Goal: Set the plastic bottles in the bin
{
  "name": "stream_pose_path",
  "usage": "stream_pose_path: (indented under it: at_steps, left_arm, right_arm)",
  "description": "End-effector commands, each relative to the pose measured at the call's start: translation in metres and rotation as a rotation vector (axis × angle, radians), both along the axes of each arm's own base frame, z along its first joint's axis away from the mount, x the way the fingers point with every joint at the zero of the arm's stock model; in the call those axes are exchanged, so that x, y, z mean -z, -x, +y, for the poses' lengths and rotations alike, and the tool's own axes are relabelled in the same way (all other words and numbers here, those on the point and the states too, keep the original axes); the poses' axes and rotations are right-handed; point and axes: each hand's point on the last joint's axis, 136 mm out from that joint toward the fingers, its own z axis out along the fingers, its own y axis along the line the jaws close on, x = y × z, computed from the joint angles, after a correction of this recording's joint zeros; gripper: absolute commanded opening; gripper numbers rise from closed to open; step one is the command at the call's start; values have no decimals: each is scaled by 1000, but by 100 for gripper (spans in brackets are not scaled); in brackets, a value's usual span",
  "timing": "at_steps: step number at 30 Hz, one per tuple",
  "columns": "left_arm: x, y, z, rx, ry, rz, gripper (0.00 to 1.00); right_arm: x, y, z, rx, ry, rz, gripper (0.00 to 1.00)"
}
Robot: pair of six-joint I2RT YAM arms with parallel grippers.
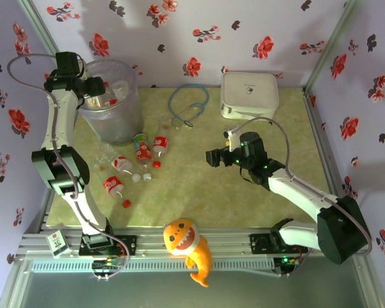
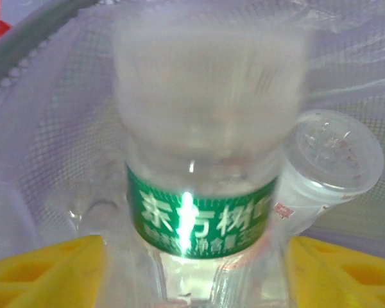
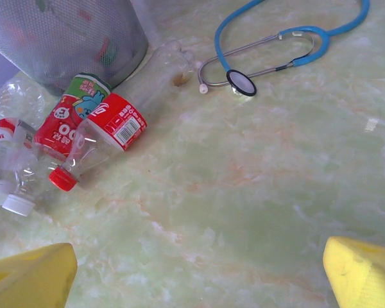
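My left gripper (image 1: 95, 86) hangs over the round greyish bin (image 1: 115, 122), letting go of a clear bottle with a green label (image 2: 202, 224). The bottle's far end is blurred. The yellow fingers (image 2: 51, 269) are spread on either side of it, and the bin's mesh wall (image 2: 38, 128) lies behind. Another clear bottle (image 2: 327, 167) lies inside the bin. Several red-labelled bottles (image 1: 140, 146) lie on the table by the bin's foot, such as one with a red cap (image 3: 112, 122). My right gripper (image 1: 212, 157) hovers open to their right, nothing between its fingers (image 3: 32, 279).
A blue stethoscope (image 1: 188, 106) lies behind the bottles. A white square case (image 1: 249, 94) stands at the back right. An orange shark plush (image 1: 187, 242) sits at the front edge. Red and white caps (image 1: 127, 204) are on the bottles.
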Motion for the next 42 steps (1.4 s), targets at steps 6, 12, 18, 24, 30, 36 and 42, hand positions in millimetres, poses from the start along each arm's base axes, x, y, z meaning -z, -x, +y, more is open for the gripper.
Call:
stream_pose_path:
  at_steps: [6,12,18,24,30,36,42]
  left_arm:
    - [-27,1,-3,8,-33,-44,91]
    - [-59,7,-18,35,-41,-115,92]
    - [-109,26,-39,57,-26,-230,92]
    - [-130,63,-74,95,35,-307,92]
    - [-119,113,-103,95,184,-381,91]
    - [-82,155,-124,81,315,-347,90]
    - [10,189,-152,68,349,-131,90]
  right_arm:
    - [-4,0,-2,-4,-13,-19,99]
    - [-4,-5,1,-5,-1,-5,99]
    - [-6,-27,8,118,21,72,94]
    - [-5,-46,51,203,-1,135,86]
    - [14,-57,118,217,-69,241,82]
    - [36,-56,178,196,-97,282,81]
    - [49,-68,164,314,-112,290,84]
